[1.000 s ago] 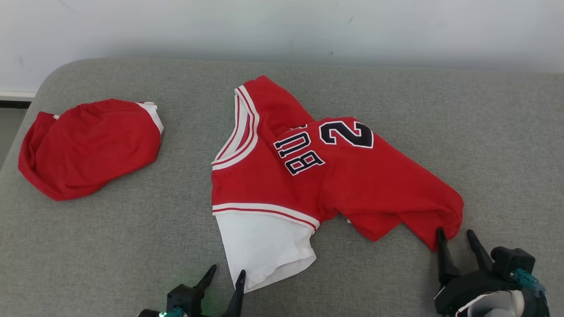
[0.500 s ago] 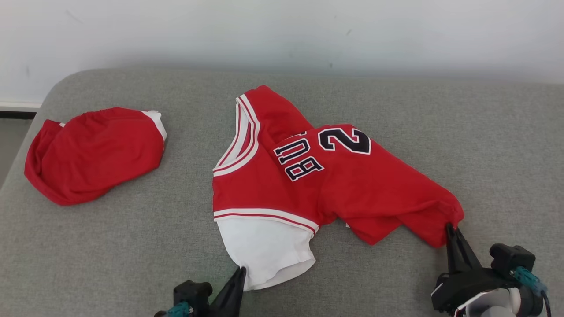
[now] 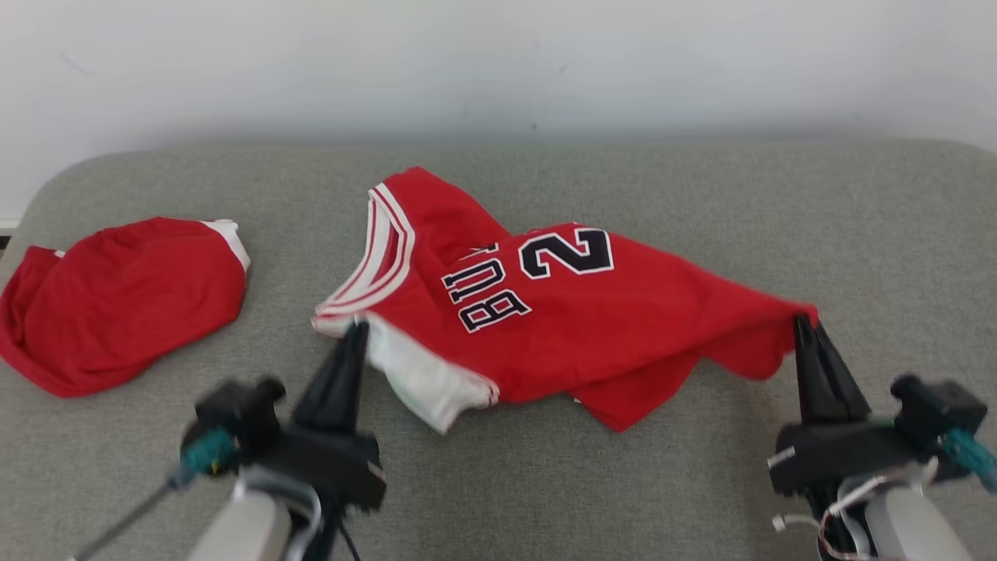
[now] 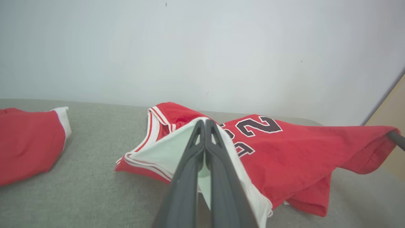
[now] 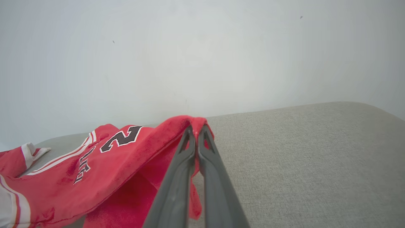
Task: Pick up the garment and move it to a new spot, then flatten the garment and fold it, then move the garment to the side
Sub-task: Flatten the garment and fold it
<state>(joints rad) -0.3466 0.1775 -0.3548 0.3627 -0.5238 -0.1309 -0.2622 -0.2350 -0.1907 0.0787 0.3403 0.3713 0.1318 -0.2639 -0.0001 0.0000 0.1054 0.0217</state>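
Left claw [image 3: 357,327] pinches jersey [image 3: 592,327]; red cloth [image 3: 117,308] lies apart, left.

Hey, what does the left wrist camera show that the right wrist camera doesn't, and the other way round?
Left wrist view: the left gripper shut on the white fabric of the red jersey, and a second red garment lying apart from it on the left.
Right wrist view: the right gripper shut on a red corner of the jersey, and the bare rounded end of the grey cushion.
Both: the jersey with its number 2, the cushion under it, and the white wall behind.
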